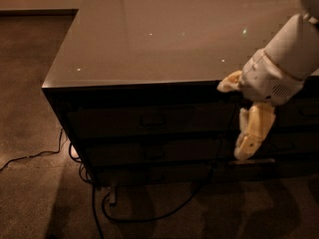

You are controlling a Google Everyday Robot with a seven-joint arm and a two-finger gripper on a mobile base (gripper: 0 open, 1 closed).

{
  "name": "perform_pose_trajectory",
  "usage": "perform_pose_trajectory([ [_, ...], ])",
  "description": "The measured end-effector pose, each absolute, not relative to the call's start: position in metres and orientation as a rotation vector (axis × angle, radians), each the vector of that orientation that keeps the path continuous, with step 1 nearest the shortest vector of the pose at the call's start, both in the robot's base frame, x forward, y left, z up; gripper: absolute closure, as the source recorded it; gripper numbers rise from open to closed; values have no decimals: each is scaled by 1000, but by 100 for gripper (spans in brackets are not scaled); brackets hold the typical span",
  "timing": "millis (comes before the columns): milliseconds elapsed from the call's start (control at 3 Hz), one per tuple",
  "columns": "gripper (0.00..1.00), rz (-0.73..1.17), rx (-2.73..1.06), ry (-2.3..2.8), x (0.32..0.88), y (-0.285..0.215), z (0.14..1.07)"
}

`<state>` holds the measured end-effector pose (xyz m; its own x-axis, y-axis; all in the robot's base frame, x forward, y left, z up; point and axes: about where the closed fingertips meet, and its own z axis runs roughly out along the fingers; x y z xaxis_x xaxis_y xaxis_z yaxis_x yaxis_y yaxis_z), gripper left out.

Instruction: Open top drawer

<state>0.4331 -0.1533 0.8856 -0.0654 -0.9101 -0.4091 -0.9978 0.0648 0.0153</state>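
Observation:
The top drawer (124,121) is the uppermost dark front of the cabinet, just under the glossy grey top. It looks shut, and its small rectangular handle (153,119) sits at its centre. My gripper (231,121) hangs in front of the cabinet's right part, to the right of the handle and apart from it. Its two pale yellow fingers are spread open and hold nothing. One finger (228,82) is at the level of the top's edge. The other finger (253,133) points down across the drawer fronts.
Shallower dark drawers (149,153) lie below the top drawer. A black cable (209,183) hangs down the cabinet front and loops on the floor. More cables (30,158) trail on the floor at the left. The cabinet top (159,34) is bare and shiny.

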Motion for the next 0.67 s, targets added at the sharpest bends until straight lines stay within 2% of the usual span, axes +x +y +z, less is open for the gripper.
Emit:
perform_pose_trajectory([
  [333,0,537,-1935,2045,429,-135,852],
  [667,0,556,-1920,1994,428,-105,832],
])
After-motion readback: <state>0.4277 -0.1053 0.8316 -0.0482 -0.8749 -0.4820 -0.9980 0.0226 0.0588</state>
